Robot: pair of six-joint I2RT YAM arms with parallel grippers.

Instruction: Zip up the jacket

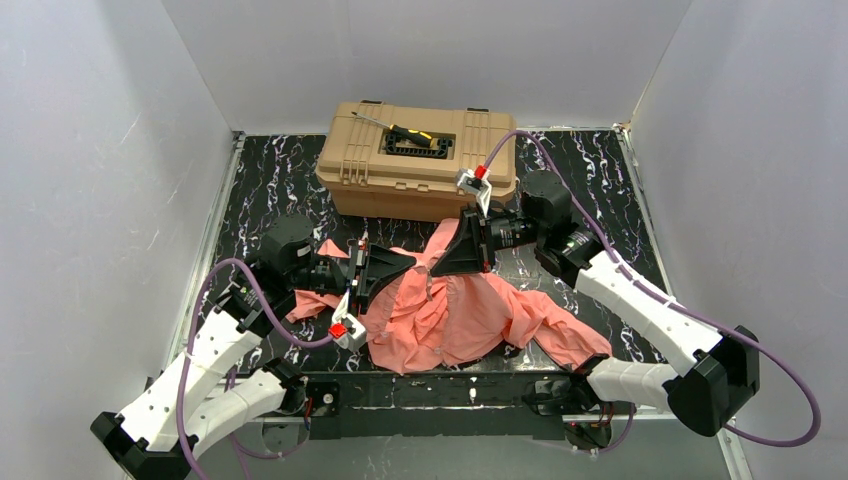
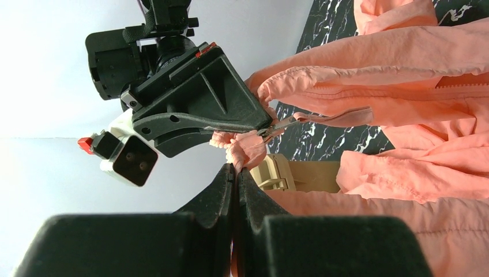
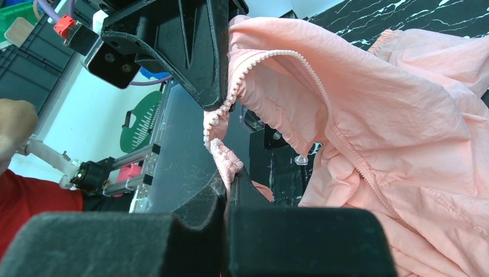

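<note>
We see salmon-pink thin-fabric jacket (image 1: 470,315) crumpled on black marbled surface (image 1: 270,190), near tan plastic toolbox (image 1: 415,160). Left fingers (image 2: 219,190) and right fingers (image 3: 204,202) each clamped on its zipper edge. We'd keep track taut, pull slider straight, avoiding fabric snags.

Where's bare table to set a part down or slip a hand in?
Two free patches: back-left, between toolbox and left wall, behind the left arm; back-right, between toolbox and right wall, behind the right arm. Crowded: middle and front, where the jacket spreads and the left gripper and right gripper pinch it just before the toolbox.
</note>
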